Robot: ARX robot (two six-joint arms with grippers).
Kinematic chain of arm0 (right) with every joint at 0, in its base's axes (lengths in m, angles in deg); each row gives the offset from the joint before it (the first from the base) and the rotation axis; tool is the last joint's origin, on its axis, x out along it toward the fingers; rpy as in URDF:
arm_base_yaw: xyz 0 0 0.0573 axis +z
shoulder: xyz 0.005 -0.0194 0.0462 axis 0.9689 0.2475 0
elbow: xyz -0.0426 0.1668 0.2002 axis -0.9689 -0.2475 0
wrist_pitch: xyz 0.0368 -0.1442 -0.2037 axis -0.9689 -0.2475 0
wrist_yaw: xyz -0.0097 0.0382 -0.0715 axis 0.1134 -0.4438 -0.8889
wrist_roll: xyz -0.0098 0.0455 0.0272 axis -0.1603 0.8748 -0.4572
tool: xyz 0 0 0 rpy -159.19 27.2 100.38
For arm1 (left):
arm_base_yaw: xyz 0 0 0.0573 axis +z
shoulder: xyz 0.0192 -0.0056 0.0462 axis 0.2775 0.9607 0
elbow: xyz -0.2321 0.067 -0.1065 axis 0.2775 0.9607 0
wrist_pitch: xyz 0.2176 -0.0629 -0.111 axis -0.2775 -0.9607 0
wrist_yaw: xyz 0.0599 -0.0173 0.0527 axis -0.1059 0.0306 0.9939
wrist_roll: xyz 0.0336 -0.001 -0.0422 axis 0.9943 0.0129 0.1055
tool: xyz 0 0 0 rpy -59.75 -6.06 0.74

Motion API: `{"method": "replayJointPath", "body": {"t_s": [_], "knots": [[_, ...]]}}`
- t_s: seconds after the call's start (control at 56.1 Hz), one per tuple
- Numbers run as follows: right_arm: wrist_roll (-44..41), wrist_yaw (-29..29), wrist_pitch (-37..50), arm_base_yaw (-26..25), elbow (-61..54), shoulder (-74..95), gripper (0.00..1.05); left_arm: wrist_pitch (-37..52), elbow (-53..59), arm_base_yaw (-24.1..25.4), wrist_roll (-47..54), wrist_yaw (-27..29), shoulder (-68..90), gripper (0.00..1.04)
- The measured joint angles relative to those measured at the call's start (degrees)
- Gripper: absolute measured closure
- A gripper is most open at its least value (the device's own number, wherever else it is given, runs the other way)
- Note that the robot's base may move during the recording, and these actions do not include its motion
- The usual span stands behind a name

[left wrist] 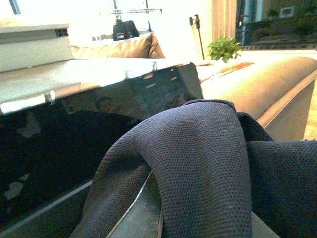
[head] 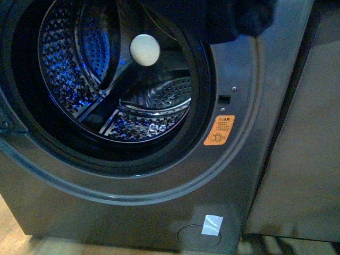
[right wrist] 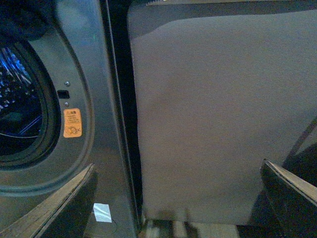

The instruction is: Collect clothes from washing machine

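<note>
The washing machine (head: 159,180) fills the front view, its round porthole open onto the perforated steel drum (head: 69,69). No clothes show inside the drum. Dark navy clothes (head: 234,18) hang at the top, above the porthole's right rim. In the left wrist view the clothes (left wrist: 198,163) drape in thick mesh folds over my left gripper, which is shut on them with its fingers hidden under the fabric. My right gripper (right wrist: 178,203) is open with nothing between its fingers. It hangs low in front of the gap between the washing machine (right wrist: 94,124) and a beige sofa.
A beige sofa stands close to the machine's right side, with a narrow dark gap between them. A pale round object (head: 144,49) shows inside the drum. An orange sticker (head: 219,130) sits right of the porthole. The sofa (left wrist: 257,84) lies behind the machine's top.
</note>
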Motion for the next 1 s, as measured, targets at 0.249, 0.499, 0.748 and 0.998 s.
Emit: {"method": "replayJointPath", "body": {"t_s": [0.249,0.499,0.748,0.998], "knots": [[0.0,0.0,0.0,0.0,0.0,0.0,0.07,-9.1,-23.6,-8.8,-2.5,3.9,11.5,0.92],[0.0,0.0,0.0,0.0,0.0,0.0,0.07,-11.8,-32.4,-13.7,-2.7,4.5,15.4,0.92],[4.0,9.2,4.5,-2.9,-0.1,1.0,0.07,-11.8,-32.5,-13.4,-2.9,4.8,15.4,0.92],[18.2,33.6,27.8,-13.1,7.1,15.9,0.07,-11.8,-32.5,-13.4,-2.9,5.0,15.5,0.92]]}}
